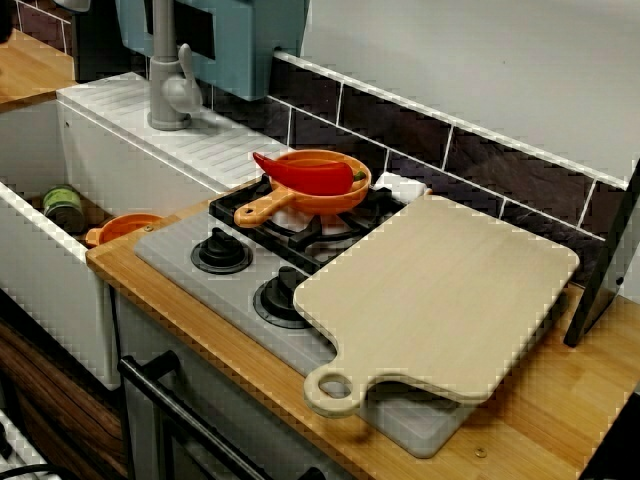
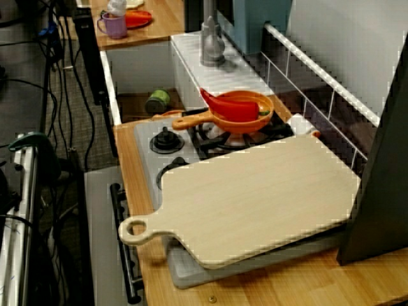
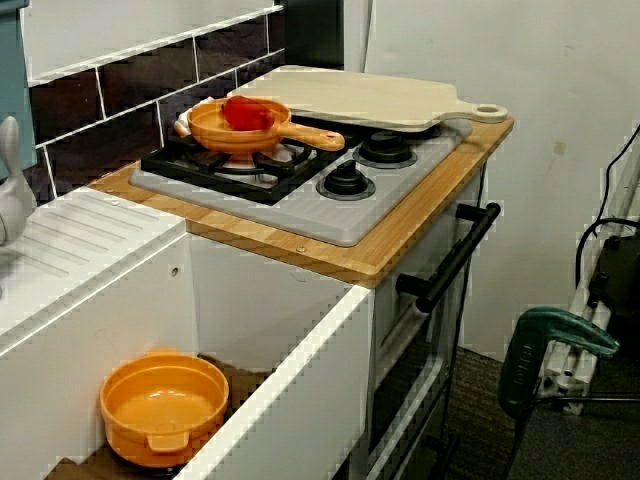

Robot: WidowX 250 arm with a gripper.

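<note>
Orange pan point(image 1: 332, 204): on back burner of grey hob point(image 1: 175, 258), near tiled wall. Contents: red pepper point(image 1: 315, 177), glossy, pointed end over rim. Wooden cutting board point(image 1: 440, 290) just beside pan, covering other half of hob. Sink point(image 3: 290, 370) alongside holds orange bowl point(image 3: 165, 405) and green tin point(image 1: 63, 208). Pincer: only partly in view, blurred, so grip cannot be told.

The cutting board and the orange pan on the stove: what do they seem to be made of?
The cutting board looks like pale wood with a matte, unvarnished finish. Faint grain streaks run along it, though a wood-look laminate cannot be ruled out. The pan appears to be moulded plastic, judging by its uniform orange colour, thick rounded rim and soft sheen with no metallic glint.
</note>
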